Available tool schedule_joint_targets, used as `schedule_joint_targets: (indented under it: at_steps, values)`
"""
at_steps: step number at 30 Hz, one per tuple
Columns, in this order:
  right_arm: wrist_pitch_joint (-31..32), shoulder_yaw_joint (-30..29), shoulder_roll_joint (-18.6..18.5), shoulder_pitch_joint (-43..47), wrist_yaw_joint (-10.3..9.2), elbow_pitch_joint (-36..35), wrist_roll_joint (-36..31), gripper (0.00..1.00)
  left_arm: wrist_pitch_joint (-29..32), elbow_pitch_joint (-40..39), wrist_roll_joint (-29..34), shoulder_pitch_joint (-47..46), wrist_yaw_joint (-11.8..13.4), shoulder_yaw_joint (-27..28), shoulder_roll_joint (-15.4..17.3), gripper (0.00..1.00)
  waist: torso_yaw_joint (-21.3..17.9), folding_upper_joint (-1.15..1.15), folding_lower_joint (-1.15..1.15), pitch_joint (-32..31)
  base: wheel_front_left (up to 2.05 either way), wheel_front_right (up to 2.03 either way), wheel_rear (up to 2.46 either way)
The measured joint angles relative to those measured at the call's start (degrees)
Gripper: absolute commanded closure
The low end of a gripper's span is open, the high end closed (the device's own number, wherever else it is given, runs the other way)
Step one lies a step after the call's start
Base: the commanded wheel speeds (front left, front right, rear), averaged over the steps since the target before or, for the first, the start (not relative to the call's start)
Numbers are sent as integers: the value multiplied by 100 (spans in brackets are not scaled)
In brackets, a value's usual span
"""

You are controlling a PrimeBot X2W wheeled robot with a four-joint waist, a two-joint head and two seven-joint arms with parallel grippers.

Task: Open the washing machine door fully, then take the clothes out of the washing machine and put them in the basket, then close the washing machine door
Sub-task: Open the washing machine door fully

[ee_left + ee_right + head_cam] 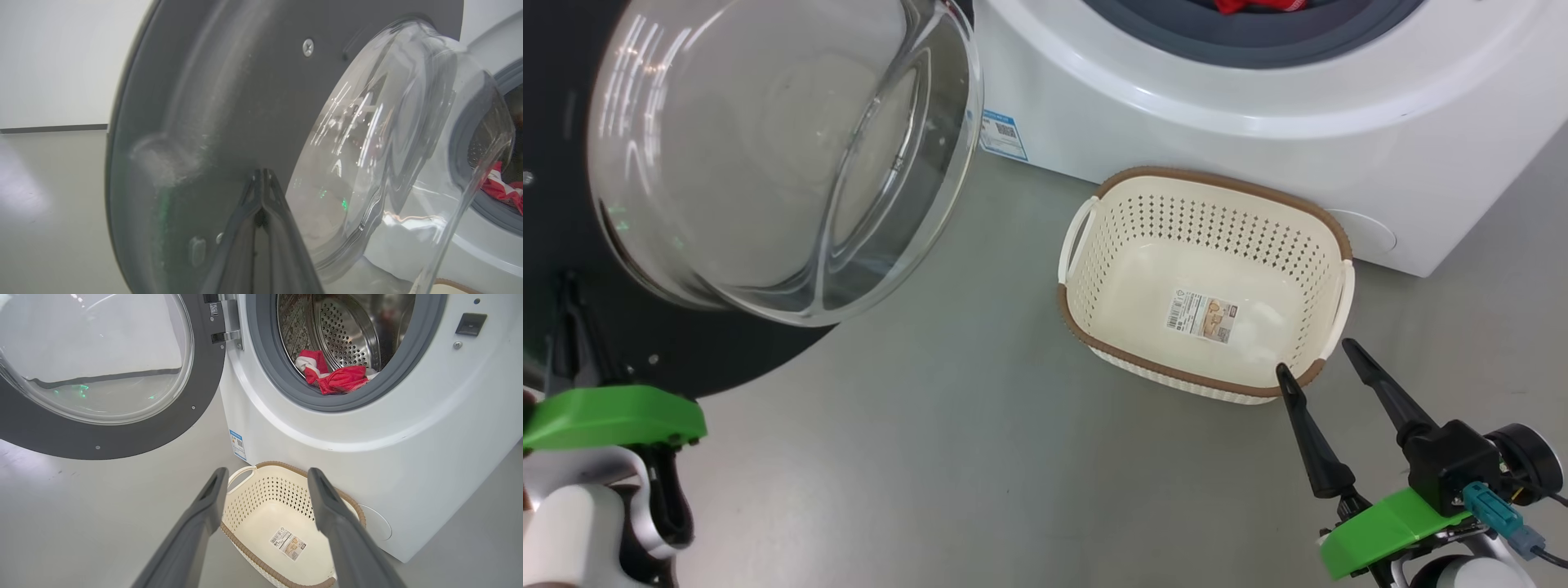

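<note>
The washing machine door (776, 155) stands swung open at the left, its glass bowl facing me. My left gripper (262, 173) is shut with nothing between its fingers, and its tips rest against the dark inner rim of the door (245, 81); it sits low beside the rim (570, 294). The white washing machine (408, 428) shows red and white clothes (339, 377) lying in its steel drum. On the floor in front stands the empty cream basket (1176, 369). My right gripper (1315, 358) hovers open over the basket's near corner (267, 473).
A blue label (1003, 135) is stuck on the machine's lower left corner. Grey floor (947, 425) spreads between the door and the basket. A white wall with a dark skirting (53, 129) lies beyond the door.
</note>
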Motion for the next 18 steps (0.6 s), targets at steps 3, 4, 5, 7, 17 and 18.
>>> schedule_joint_targets:
  at_steps: [3,4,5,7,17,18]
  values:
    - [21,4,-38,-1,0,-38,0,0,-43,226,-14,-131,-51,66,26,100,4,0,0,47,0,0,0]
    - [22,4,-54,-1,0,-49,0,0,-52,298,-14,-165,-53,86,35,100,1,0,0,54,0,0,0]
    - [44,4,-63,-2,0,-59,1,0,-71,357,-14,-184,-93,122,36,100,-5,0,0,59,0,0,0]
    - [63,2,-67,-3,0,-64,1,0,-81,441,-16,-230,-134,176,33,100,-21,0,0,63,0,0,0]
    - [-11,-1,3,-5,0,56,40,0,-84,271,-45,-222,-470,346,-71,90,-83,0,0,-61,0,0,0]
    - [-38,0,20,-5,0,82,46,0,-89,160,-9,-196,-470,359,-81,60,-91,0,0,-86,0,0,0]
